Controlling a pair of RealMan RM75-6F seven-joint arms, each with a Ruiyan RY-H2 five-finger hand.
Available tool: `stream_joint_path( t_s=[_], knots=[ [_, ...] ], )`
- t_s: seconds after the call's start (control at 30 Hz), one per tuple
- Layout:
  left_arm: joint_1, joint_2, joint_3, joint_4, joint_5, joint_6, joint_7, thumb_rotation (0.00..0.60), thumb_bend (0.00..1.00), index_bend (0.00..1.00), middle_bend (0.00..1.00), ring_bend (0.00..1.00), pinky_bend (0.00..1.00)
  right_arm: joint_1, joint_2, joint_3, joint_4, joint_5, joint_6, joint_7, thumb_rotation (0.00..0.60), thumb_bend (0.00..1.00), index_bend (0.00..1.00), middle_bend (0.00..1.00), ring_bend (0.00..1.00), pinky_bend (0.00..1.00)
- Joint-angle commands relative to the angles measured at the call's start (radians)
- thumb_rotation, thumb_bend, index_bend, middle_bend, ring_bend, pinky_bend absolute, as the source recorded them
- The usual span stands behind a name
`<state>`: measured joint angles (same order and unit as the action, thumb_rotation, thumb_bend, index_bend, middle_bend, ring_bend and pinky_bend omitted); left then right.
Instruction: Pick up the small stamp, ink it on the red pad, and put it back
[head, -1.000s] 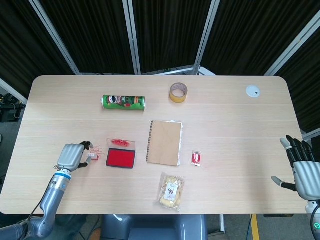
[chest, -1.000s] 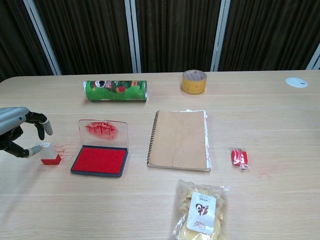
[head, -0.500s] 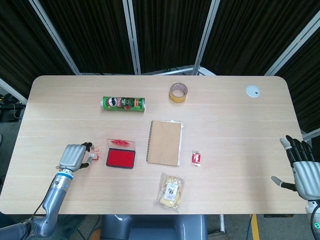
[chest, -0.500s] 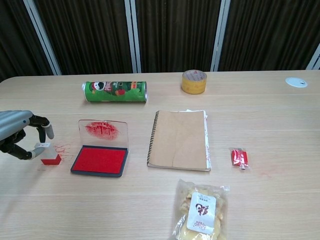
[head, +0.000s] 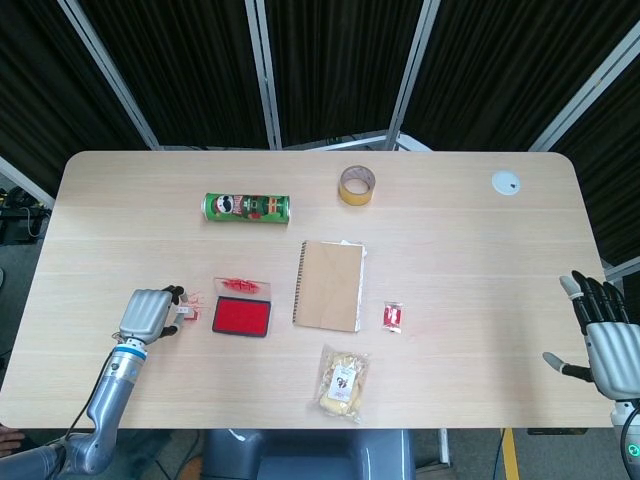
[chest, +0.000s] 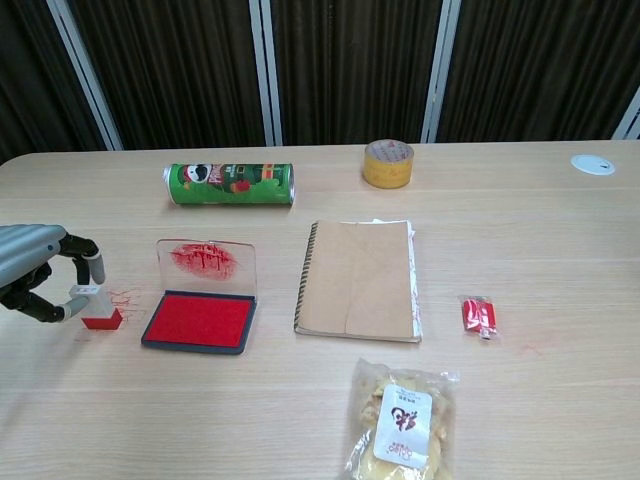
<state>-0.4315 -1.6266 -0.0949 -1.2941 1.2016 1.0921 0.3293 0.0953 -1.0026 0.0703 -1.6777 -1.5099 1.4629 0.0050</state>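
The small stamp, clear on top with a red base, stands on the table just left of the red ink pad. My left hand pinches it, fingers at its far side and the thumb at its near side. In the head view the stamp shows between my left hand and the pad. The pad's clear lid stands open, smeared red. My right hand hangs off the table's right edge, fingers spread and holding nothing.
A green chip can lies on its side behind the pad. A brown notebook sits mid-table, a tape roll behind it, a snack bag and a small red packet near the front. A white disc lies far right.
My left hand's fingers have curled in closer onto the stamp. The stamp stays on the table in the same spot. The right hand has not moved.
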Motion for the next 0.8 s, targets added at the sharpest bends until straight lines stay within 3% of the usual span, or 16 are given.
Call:
stream_joint_path(
  t_s=[0.03, 0.8],
  knots=[
    [0.000, -0.003, 0.000, 0.004, 0.000, 0.001, 0.002, 0.600, 0.35, 0.42, 0.43, 0.89, 0.96, 0.001, -0.001, 0.000, 0.001, 0.000, -0.001, -0.001, 0.600, 0.00, 0.00, 0.00, 0.00, 0.00],
    [-0.002, -0.013, 0.002, 0.011, 0.013, 0.007, -0.013, 0.600, 0.40, 0.55, 0.53, 0.89, 0.95, 0.004, -0.003, 0.001, 0.007, 0.012, -0.012, 0.005, 0.600, 0.00, 0.00, 0.00, 0.00, 0.00]
  ],
)
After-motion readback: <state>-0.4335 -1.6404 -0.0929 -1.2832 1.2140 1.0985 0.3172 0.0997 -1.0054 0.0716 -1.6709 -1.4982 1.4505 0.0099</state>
